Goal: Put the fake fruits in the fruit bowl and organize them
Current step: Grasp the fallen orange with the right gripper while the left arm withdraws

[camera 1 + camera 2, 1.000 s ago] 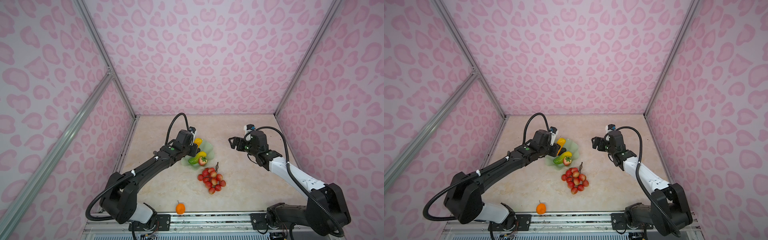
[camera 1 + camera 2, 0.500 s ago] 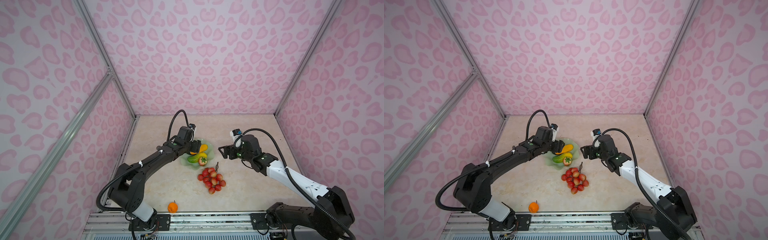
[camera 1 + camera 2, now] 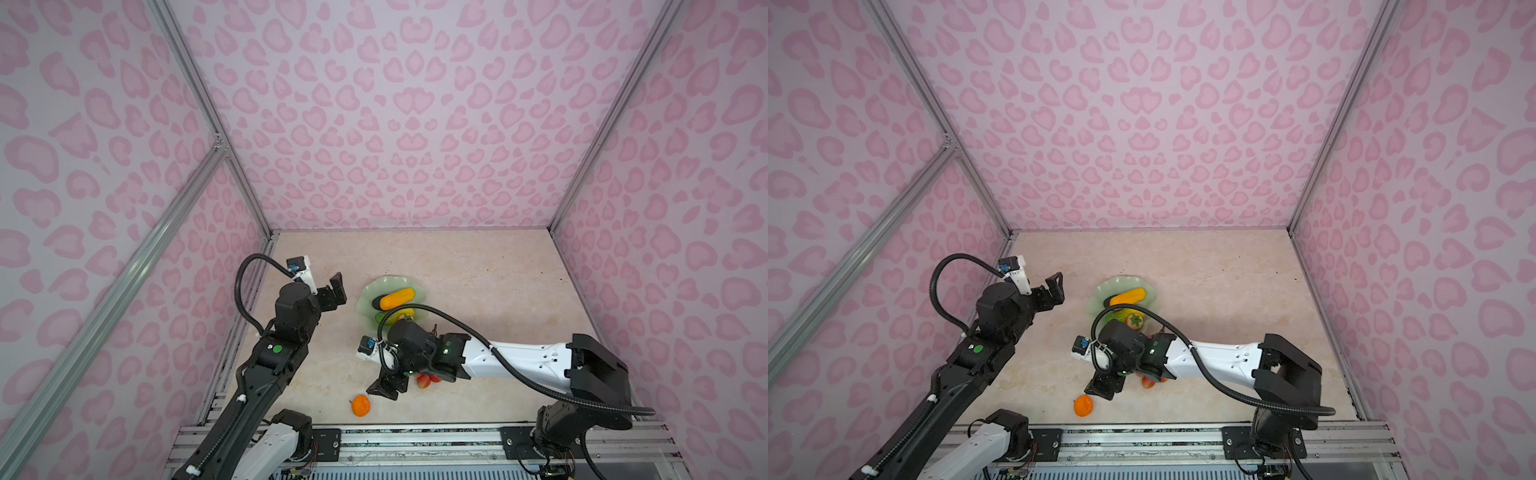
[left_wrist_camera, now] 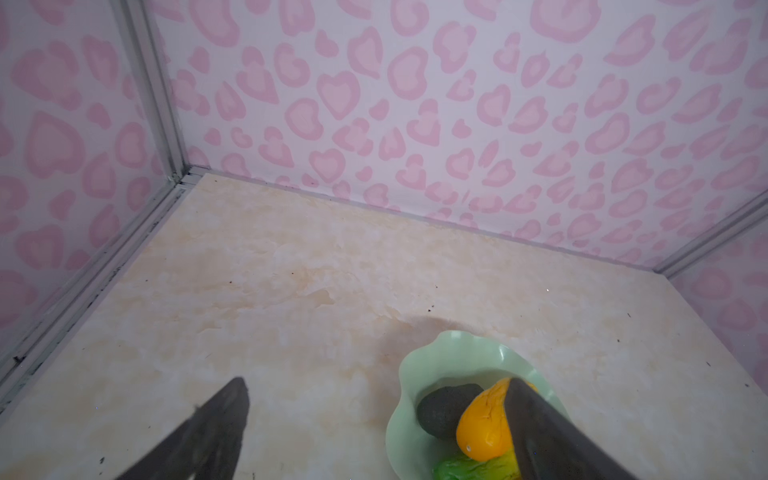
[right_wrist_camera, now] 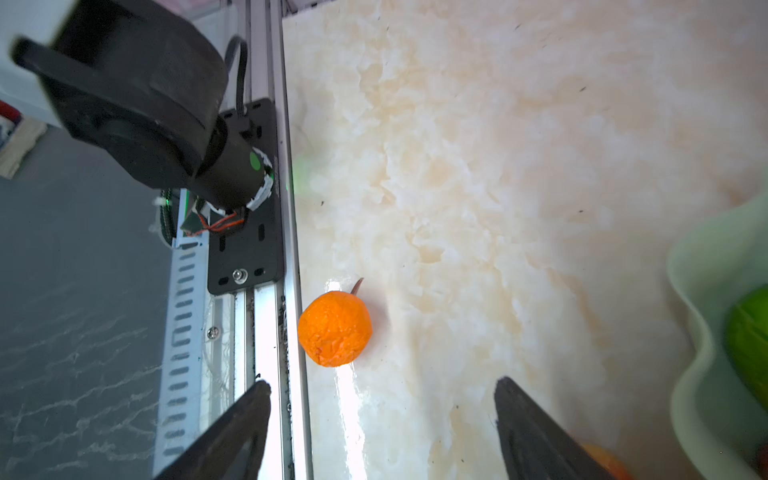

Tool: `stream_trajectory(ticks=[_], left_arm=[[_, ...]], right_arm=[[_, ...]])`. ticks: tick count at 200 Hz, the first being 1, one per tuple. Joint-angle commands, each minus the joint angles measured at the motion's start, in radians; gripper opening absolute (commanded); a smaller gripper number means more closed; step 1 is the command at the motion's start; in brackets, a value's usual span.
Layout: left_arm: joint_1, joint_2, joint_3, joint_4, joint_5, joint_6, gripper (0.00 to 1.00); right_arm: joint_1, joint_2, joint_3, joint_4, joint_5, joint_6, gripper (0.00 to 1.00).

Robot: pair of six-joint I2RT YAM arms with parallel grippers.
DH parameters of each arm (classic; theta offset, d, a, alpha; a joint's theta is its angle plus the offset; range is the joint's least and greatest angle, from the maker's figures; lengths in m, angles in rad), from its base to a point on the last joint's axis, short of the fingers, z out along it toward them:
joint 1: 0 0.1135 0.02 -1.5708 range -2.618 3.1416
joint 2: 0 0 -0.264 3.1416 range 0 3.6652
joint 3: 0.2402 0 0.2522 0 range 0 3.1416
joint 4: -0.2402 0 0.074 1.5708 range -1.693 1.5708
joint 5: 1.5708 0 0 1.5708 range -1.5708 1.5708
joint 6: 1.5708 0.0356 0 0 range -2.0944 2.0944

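Marble tabletop (image 3: 478, 282), pink walls (image 3: 415, 124): small orange (image 3: 360, 405) lies outside the fruit bowl (image 3: 365, 297).
Top views: my left gripper (image 3: 337, 289) gapes empty beside the fruit bowl; right gripper (image 3: 384, 390) near the small orange. Left wrist: avocado (image 4: 444, 409) in the bowl. Right wrist: jaws parted, orange untouched ahead.

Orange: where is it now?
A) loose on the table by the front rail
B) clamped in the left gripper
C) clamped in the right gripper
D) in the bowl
A: the orange lies on the table beside the front rail, apart from the bowl, and the right gripper is open short of it.
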Motion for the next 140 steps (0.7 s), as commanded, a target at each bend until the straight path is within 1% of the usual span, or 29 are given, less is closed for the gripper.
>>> stream_trajectory(ticks=[1, 36, 69, 95, 123, 133, 140], left_arm=[[0.015, -0.125, -0.055, -0.040, -0.092, -0.048, 0.99], [0.018, -0.340, -0.132, -0.138, -0.190, -0.080, 1.00], [0.017, -0.494, -0.163, -0.213, -0.251, -0.088, 0.97], [0.018, -0.553, -0.165, -0.254, -0.279, -0.107, 0.96], [0.018, -0.577, -0.167, -0.272, -0.291, -0.117, 0.97], [0.017, -0.579, -0.167, -0.273, -0.292, -0.119, 0.96], [0.017, -0.576, -0.167, -0.273, -0.291, -0.119, 0.96]], right_arm=[[0.034, 0.086, 0.066, -0.091, 0.001, -0.079, 0.83], [0.061, 0.234, 0.170, -0.177, 0.054, -0.098, 0.79], [0.070, 0.296, 0.205, -0.203, 0.071, -0.096, 0.76], [0.074, 0.339, 0.236, -0.228, 0.070, -0.098, 0.70], [0.075, 0.358, 0.249, -0.238, 0.066, -0.101, 0.64], [0.075, 0.360, 0.252, -0.240, 0.067, -0.102, 0.60], [0.073, 0.360, 0.252, -0.240, 0.068, -0.102, 0.55]])
